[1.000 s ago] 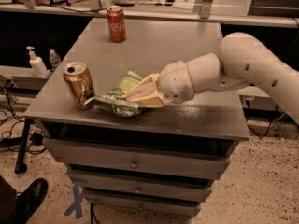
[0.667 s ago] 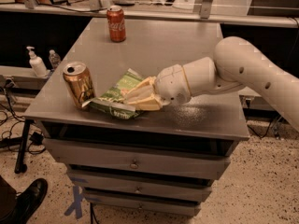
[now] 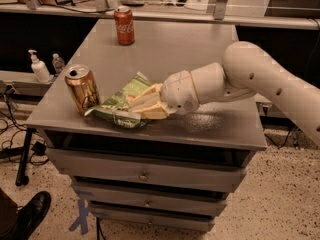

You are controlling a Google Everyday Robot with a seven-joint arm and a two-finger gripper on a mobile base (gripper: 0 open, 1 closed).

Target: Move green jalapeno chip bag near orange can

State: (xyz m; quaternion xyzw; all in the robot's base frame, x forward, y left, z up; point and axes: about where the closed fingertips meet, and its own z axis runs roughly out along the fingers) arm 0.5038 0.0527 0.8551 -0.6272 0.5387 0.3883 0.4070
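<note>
You're in a lab or robot test space, not a home. Evidence: a grey metal drawer cabinet (image 3: 200, 49) serves as the work surface, and it stands on a speckled hard floor (image 3: 280, 194) w/ a blue tape mark (image 3: 80, 216) stuck down at its front. Loose cables (image 3: 10, 129) trail on the left, a pump bottle (image 3: 37, 66) sits on a low shelf there, and a long cluttered bench (image 3: 165, 14) runs behind. A bystander's dark shoe (image 3: 30, 211) shows bottom left. The gripper (image 3: 145, 104) is over the cabinet's front left, opening at the green jalapeno chip bag (image 3: 120, 109), which lies just beside the orange can (image 3: 82, 89).
</note>
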